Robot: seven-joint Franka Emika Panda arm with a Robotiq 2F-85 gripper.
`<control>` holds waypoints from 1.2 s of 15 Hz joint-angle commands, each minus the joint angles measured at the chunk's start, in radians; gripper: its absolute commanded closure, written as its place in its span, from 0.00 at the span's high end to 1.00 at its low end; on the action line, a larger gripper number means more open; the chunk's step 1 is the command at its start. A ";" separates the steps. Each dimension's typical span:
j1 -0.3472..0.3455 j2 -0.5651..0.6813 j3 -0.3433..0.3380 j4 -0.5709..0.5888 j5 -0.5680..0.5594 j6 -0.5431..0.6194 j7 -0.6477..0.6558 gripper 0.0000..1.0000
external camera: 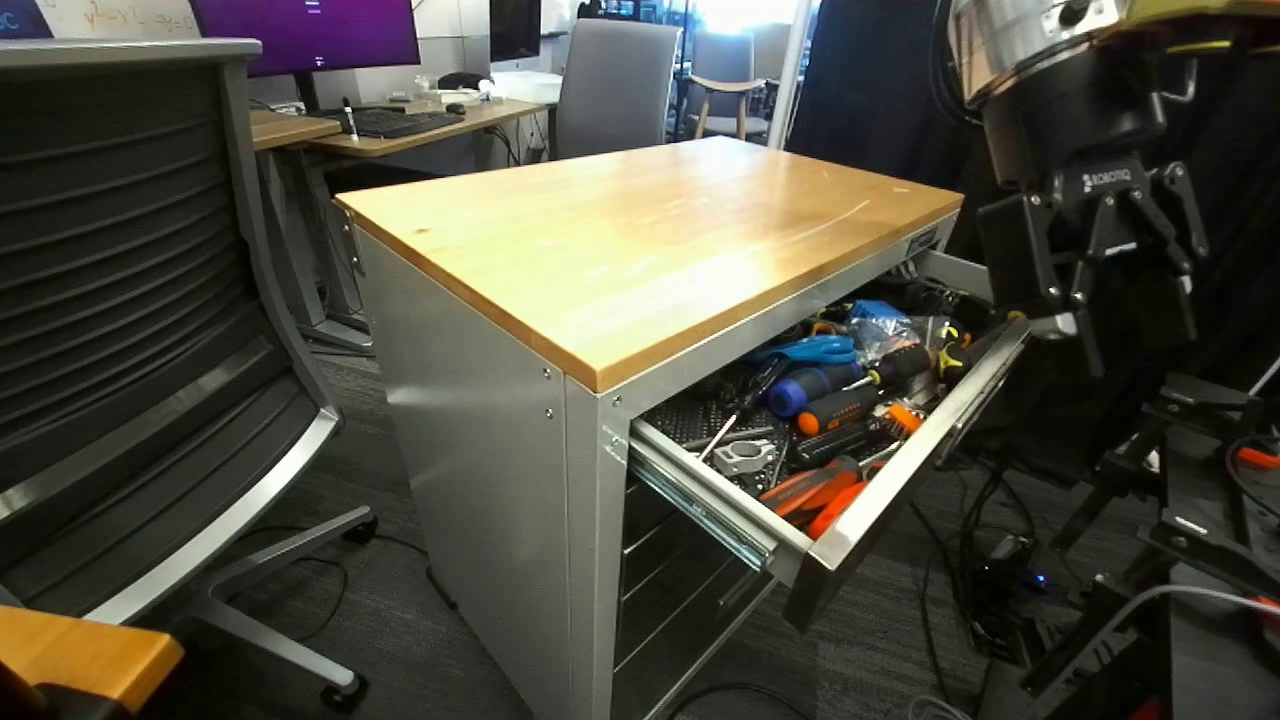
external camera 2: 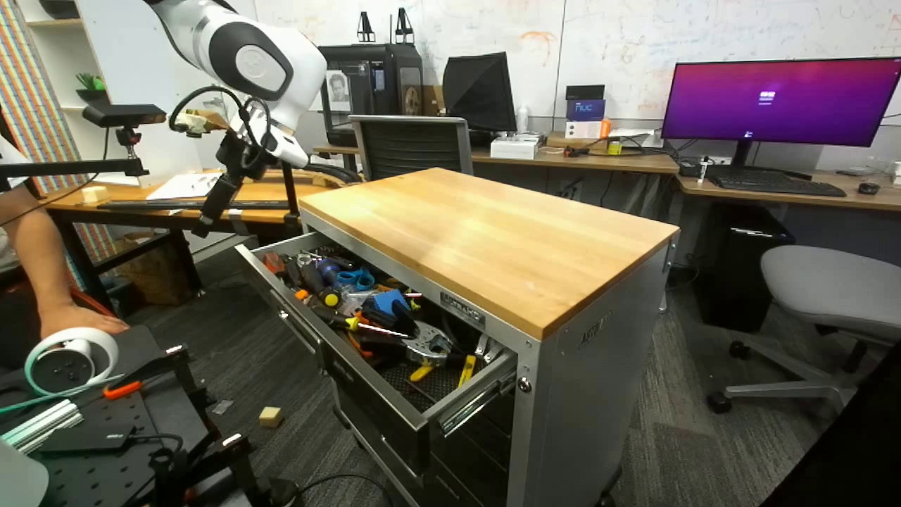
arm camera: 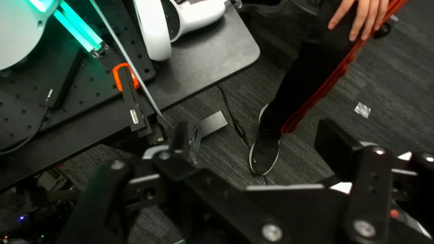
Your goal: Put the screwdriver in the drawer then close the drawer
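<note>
Jaws spread wide and holding nothing, the black Robotiq gripper hangs clear of the wide, shallow grey metal drawer! That drawer stands pulled out, packed with hand tools, black-and-yellow handles included; which, if any, is the stubby black screwdriver, I can't tell!

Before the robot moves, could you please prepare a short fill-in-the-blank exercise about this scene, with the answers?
The wide, shallow grey metal drawer is not closed but ____.
With jaws wide apart, the black Robotiq gripper holds ____.
The flat, rectangular, light-brown cabinet top is made of ____.
Missing words: open; nothing; wood.
</note>
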 commanded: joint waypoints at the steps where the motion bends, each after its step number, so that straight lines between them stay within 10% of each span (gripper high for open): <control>1: -0.008 0.055 0.021 0.026 -0.034 -0.106 -0.126 0.61; 9: 0.047 0.252 0.027 0.174 -0.362 -0.068 -0.151 0.01; 18: 0.075 0.431 0.020 0.391 -0.336 -0.137 -0.127 0.00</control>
